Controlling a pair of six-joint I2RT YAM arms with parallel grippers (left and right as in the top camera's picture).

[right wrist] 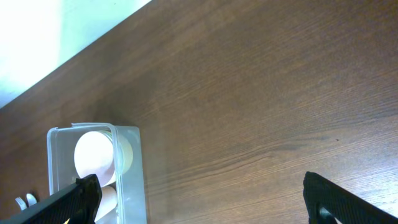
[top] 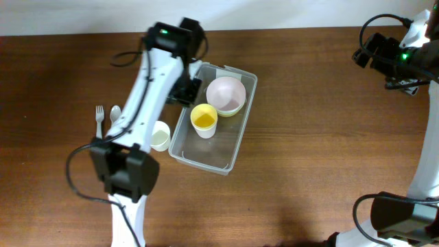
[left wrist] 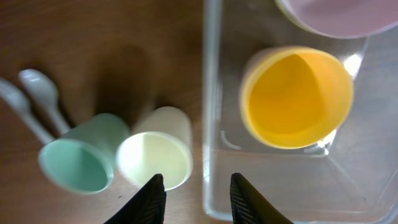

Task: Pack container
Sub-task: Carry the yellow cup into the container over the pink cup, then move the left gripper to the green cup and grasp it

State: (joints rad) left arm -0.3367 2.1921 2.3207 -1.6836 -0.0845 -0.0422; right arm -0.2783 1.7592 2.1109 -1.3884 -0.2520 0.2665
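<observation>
Step in hand (judged): packing is partly done, and the next cup is to be picked from the table.

- The container [top: 209, 152] stands mid-table, at a slant. Inside it are a pink bowl [top: 226, 91], nested in a pale green bowl [top: 236, 108], and a yellow cup [top: 204, 120], upright, near the wall on the left arm's side.
- Not yet packed: a cream cup [left wrist: 155, 155] and a mint cup [left wrist: 78, 163], touching each other just beside the container's outer wall. A white fork [top: 99, 120] and a white spoon [top: 115, 112] lie further out.
- The left gripper [left wrist: 196, 200] is held above the container's wall, beside the cream cup. Its fingers are parted and nothing is held.
- The right gripper [right wrist: 200, 182] is parked well apart at the far table edge. Its fingers are spread wide and empty.

Next move (judged): the left gripper is to be shifted off the wall, centred over the cream cup's rim, lowered and closed. Care is needed because the mint cup touches it and could be knocked.

Hidden or unclear:
- The mint cup is covered by the left arm in the overhead view.
- Only the fingertips show in both wrist views.
- The left wrist view is blurred, so the cutlery there is indistinct.
- The depth of the cups' lean cannot be told.
</observation>
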